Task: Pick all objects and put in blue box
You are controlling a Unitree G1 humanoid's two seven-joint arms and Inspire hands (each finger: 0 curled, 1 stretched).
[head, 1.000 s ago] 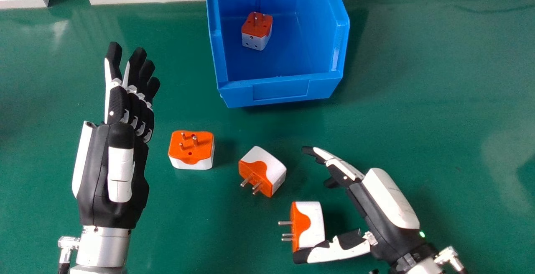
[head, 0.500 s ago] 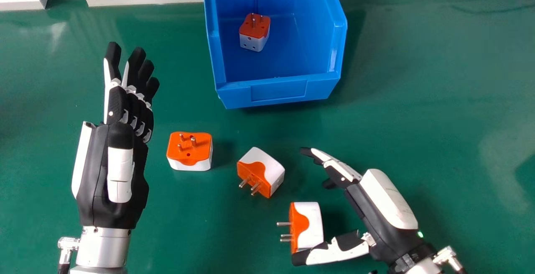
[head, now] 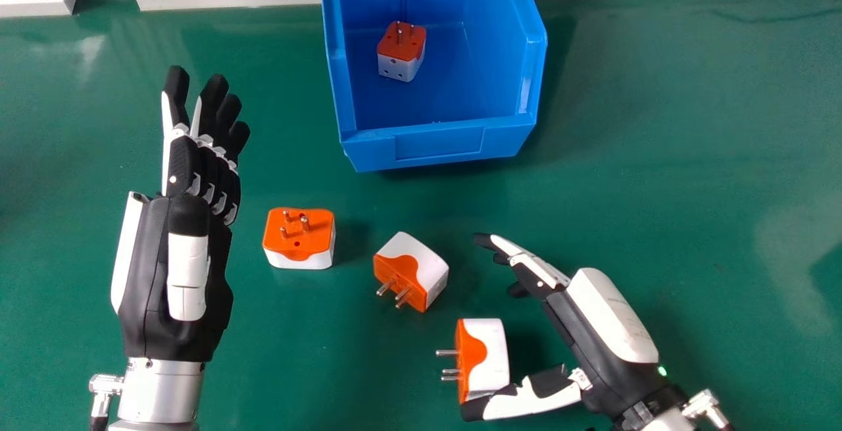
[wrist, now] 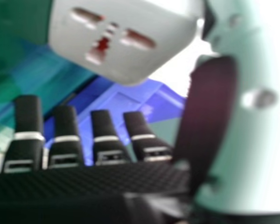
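Holding straight fingers (head: 176,92) slightly apart, the left hand (head: 148,279) is left of the blue box (head: 441,145); the right hand (head: 608,316), fingers likewise, is in front, thumb (head: 526,402) at one plug adapter (head: 490,355).

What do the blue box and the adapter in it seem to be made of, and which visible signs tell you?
The blue box looks like moulded plastic with a satin finish: soft highlights run along its rim and its walls are one even colour. The adapter in it seems to have a smooth, hard plastic body, orange and white; its pins shine faintly, so probably metal.
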